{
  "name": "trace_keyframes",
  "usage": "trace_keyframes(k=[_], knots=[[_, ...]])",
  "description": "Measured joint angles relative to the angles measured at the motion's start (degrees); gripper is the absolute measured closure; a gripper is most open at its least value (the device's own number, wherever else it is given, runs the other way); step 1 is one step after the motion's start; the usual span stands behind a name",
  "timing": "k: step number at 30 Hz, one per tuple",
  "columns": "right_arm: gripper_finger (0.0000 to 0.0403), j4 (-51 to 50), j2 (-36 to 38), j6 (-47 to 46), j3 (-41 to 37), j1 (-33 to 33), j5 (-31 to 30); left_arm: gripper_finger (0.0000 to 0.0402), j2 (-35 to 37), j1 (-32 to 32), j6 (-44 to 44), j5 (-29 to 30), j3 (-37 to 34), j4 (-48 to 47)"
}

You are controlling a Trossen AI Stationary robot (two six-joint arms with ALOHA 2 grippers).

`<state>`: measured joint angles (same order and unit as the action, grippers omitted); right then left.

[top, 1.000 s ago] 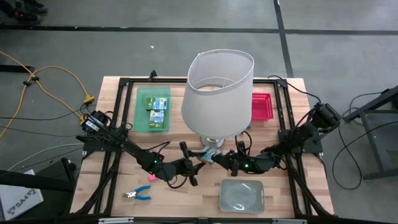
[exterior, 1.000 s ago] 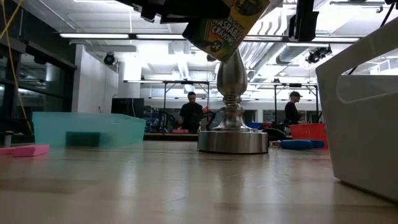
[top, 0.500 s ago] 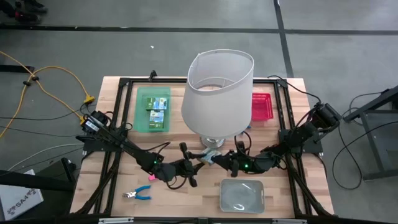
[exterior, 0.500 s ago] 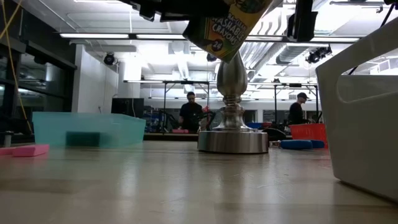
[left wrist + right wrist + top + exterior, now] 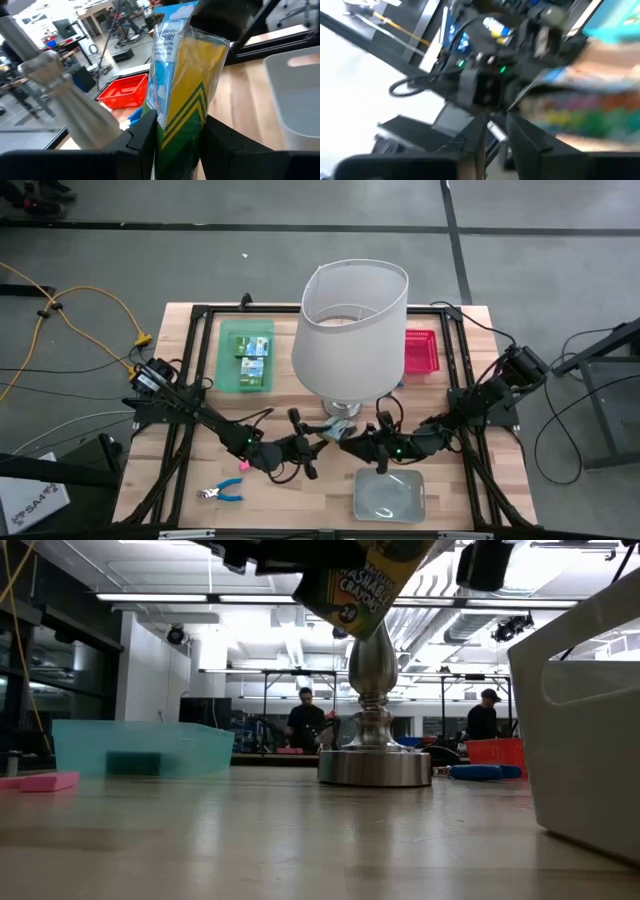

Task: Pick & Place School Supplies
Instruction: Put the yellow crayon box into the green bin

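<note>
Two arms meet low over the middle of the tabletop [image 5: 200, 470], in front of the big white lampshade [image 5: 350, 330]. Starting at the left edge, a pink eraser block [image 5: 242, 465] lies on the wood, and the blue-handled pliers [image 5: 222, 492] lie a little nearer the front edge. Behind them the green tray [image 5: 247, 356] holds two small printed boxes [image 5: 253, 358] side by side.

Next comes the left pincer [image 5: 318, 438], reaching in toward the lamp base [image 5: 375, 765]. Its fingers [image 5: 140, 137] are clamped on a crayon pack [image 5: 182, 95], one on each side of the lower green-and-yellow part, with the blue end sticking out beyond them. From table height the pack [image 5: 365, 580] hangs tilted well above the wood, just in front of the metal lamp stem [image 5: 370, 670].

Just to the right of it is the right pincer [image 5: 345, 442], close to the pack; its fingers [image 5: 520, 132] stand a little apart, with a gap between the tips and nothing gripped there. Its wrist picture is heavily blurred.

Nearer the front edge, right of centre, sits the grey tray [image 5: 390, 493]. Farther back on the right is the red tray [image 5: 421, 351], beside the lampshade.

Beyond the tabletop, two people [image 5: 305, 720] stand in the room
</note>
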<state>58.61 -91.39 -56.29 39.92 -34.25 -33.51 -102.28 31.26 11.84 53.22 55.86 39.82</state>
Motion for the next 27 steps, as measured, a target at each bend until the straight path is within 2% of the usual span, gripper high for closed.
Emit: trace_keyframes(k=[6, 11, 17, 21, 27], knots=[[0.0275, 0.33, 0.0, -0.98, 0.02, -1.69, 0.24, 0.0287, 0.01, 0.52, 1.49, 3.04, 0.0, 0.02], [0.0259, 2.26, 0.0, -0.45, 0.02, -4.36, -1.08, 0.0287, 0.0, 1.8, 1.86, 6.62, 0.0, 0.0], [0.0262, 5.63, 0.0, 4.38, 0.02, -8.43, -2.56, 0.0287, 0.0, 4.8, 3.98, 19.06, 0.0, -2.42], [0.0262, 6.49, 0.0, 7.56, 0.02, -10.91, -5.65, 0.0287, 0.01, 6.72, 1.58, 27.26, 0.0, -7.28], [0.0261, 6.8, 0.0, 8.74, 0.02, -12.75, -8.28, 0.0289, 0.02, 8.58, 2.82, 36.21, 0.0, -9.41]])
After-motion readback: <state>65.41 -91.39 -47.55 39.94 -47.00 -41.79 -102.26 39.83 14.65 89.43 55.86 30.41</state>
